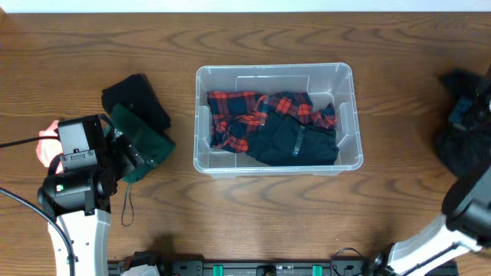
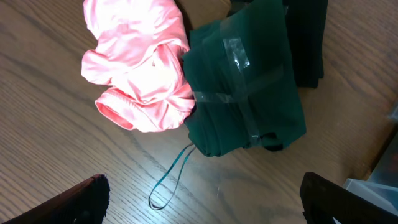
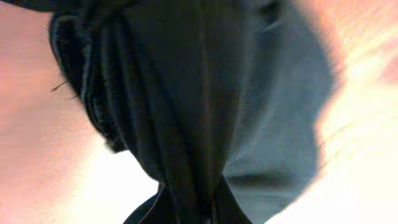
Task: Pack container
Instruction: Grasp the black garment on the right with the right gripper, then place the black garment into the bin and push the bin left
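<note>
Dark cloth (image 3: 186, 93) fills your right wrist view, so close that the fingers are hidden; your right gripper (image 1: 466, 107) is closed on it. Between your two hands sits the container (image 1: 274, 70), to the right of your left gripper (image 2: 205, 190) and to the left of the right one, well apart from both; inside it a red-and-black plaid cloth (image 1: 234, 115) and a dark taped bundle (image 1: 295, 142) lie touching. Your left gripper hangs with its fingers (image 2: 93, 196) spread wide and nothing between them; just ahead of it lies a green taped bundle (image 2: 249, 81); a pink cloth (image 2: 140, 68) touches that bundle's left side; a black cloth (image 2: 308, 43) lies beyond it to the right; a teal cord loop (image 2: 171, 180) rests on the table (image 2: 50, 124) near the gap between the fingers.
</note>
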